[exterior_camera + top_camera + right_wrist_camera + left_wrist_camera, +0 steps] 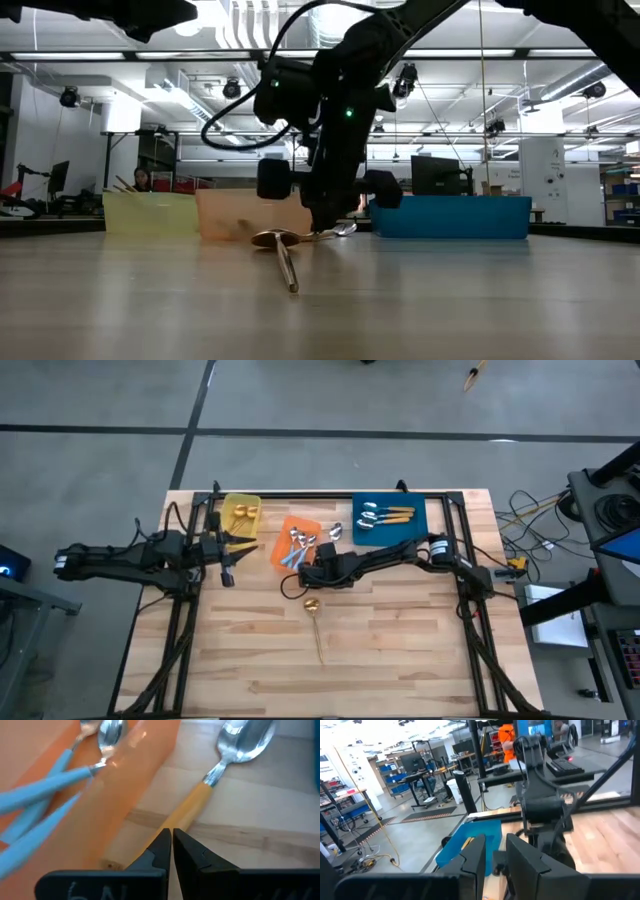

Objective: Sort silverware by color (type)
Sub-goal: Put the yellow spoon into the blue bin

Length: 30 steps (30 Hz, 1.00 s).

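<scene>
A spoon with a silver bowl and an orange handle point(200, 795) lies flat on the wood between the orange bin point(283, 552) and the blue bin point(411, 531). My right gripper point(171, 840), shut, points slanting down at the middle of that handle; it also shows low over the table point(322, 232). A gold spoon point(314, 622) lies alone nearer the front edge. Blue-handled spoons point(45, 790) lie in the orange bin. My left gripper point(495, 857) hovers level beside the yellow bin point(241, 515), open by a narrow gap with nothing in it. My right gripper's shut fingertips point(162, 842) stand over the middle of the orange handle point(172, 825), coming slanting from above and pointing along the handle. Whether they touch it I cannot tell, since the tips hide part of the handle. The spoon lies flat on the table.
The blue bin holds orange-handled spoons point(385, 515); the yellow bin holds gold ones. The orange bin's wall point(135, 785) runs close beside the handle. Black frame rails point(455, 560) line the table's sides. Bare wood spreads toward the near edge point(400, 650).
</scene>
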Tool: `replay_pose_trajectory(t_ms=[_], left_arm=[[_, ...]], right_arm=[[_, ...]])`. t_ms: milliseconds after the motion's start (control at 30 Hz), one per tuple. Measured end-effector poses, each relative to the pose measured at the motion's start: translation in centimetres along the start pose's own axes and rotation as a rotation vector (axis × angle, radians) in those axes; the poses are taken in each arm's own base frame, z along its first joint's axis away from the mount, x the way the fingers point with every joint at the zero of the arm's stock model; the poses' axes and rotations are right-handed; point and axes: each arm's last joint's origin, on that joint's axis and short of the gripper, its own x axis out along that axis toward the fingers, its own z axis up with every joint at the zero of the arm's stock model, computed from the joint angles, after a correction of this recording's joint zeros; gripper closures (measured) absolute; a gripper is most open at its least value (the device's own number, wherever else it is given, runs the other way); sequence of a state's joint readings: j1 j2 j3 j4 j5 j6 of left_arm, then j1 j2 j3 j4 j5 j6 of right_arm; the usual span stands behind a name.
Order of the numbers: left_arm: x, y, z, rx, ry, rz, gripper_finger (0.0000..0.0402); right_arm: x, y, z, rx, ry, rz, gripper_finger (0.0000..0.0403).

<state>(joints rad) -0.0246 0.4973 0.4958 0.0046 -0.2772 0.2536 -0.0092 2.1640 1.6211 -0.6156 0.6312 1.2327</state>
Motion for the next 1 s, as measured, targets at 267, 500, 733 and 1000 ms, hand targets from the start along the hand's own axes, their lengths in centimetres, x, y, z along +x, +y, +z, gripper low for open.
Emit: replay_pose_trajectory(t_ms=[267,500,733,1000], left_arm=[[0.0,0.0,0.0,-0.031,0.001,0.000,0.0342],[0.0,0.0,0.1,-0.035,-0.010,0.003,0.0342],[0.0,0.1,0.1,-0.062,-0.014,0.004,0.0342],[0.0,0.0,0.1,-0.061,-0.012,0.003,0.0342]], right_arm=[[-0.2,0.0,-0.8,-0.063,0.005,-0.013,0.0392],[-1.5,-0.9,-0.4,-0.165,0.053,-0.065,0.0392],[-3.6,-1.7,0.3,-0.214,0.116,-0.088,0.0392],[-5.2,-1.5,1.2,-0.181,0.175,-0.006,0.0392]])
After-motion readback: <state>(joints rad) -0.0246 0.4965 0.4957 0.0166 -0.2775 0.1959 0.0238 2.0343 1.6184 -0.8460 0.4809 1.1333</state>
